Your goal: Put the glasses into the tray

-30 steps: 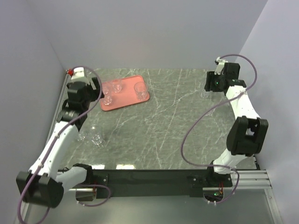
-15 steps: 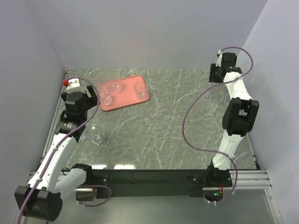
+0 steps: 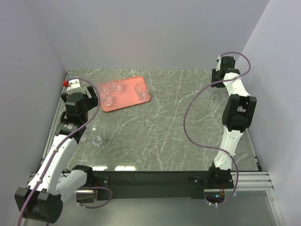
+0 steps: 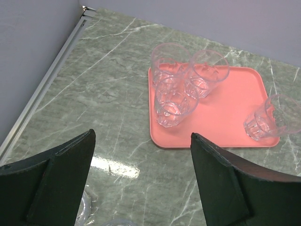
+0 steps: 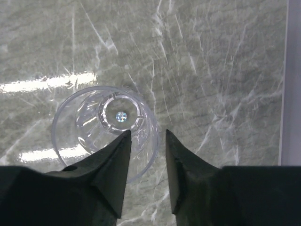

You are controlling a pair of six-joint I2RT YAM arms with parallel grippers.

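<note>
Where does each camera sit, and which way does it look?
Top: high behind, looking down on the table; left arm and right arm show.
Left wrist: on that arm, facing forward-down at the tray; left gripper frames it.
Right wrist: straight down onto a glass; right gripper straddles its rim.
Shared: top and left wrist both see the tray.

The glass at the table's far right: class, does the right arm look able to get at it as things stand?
Probably yes: the right gripper straddles the wall of the upright glass, one finger inside, one outside; nothing blocks it.
</note>
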